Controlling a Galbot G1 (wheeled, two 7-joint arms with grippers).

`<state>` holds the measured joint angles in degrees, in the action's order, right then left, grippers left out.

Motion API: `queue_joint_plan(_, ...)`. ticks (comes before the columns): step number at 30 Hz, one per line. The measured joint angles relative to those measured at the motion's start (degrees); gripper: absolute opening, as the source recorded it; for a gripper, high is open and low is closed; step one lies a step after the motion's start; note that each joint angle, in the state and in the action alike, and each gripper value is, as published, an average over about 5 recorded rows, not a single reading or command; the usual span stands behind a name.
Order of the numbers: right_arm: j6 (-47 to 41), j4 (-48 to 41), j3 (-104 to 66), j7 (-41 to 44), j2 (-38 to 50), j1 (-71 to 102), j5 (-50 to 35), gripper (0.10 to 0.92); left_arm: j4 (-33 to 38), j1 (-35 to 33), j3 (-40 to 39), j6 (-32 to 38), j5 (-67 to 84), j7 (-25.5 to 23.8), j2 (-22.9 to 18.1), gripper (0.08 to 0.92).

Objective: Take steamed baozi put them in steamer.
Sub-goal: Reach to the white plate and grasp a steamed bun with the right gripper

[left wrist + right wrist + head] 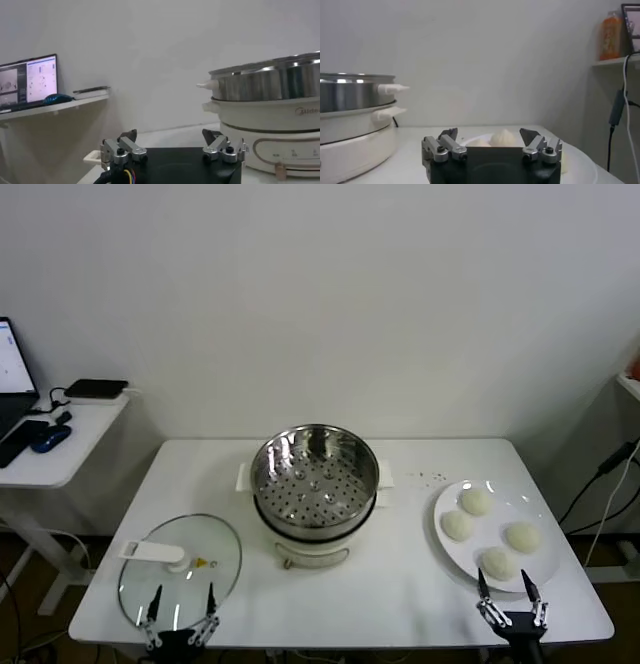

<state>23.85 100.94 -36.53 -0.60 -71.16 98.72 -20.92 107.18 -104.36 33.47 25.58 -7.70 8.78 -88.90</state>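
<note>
Several cream-white baozi (475,502) lie on a flat white plate (445,546) at the table's right. The shiny steel steamer (315,479) with its perforated tray stands at the table's middle; it also shows in the left wrist view (272,85) and the right wrist view (350,92). My right gripper (509,594) is open and empty at the front edge, just short of the plate; two baozi (504,137) show beyond its jaws. My left gripper (181,604) is open and empty at the front left, over the glass lid's near rim.
A round glass lid (180,569) with a white handle lies at the front left of the white table (400,594). A side desk (50,454) with a laptop and mouse stands to the left. A cable (600,494) hangs at the right.
</note>
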Motion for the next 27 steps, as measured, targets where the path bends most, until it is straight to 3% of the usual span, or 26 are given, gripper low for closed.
queue_joint_plan(13,-16.14,1.64,-1.99,-1.17,4.52,-7.32,1.77,0.823,0.12,0.50,0.34,0.16,-0.75,0.19,0.72,0.823)
queue_joint_plan(27,-40.02,1.30,1.19,1.66,17.06,-21.17,6.50,0.823,-0.88,1.40,0.33,0.76,-2.09,0.20,1.08,0.823)
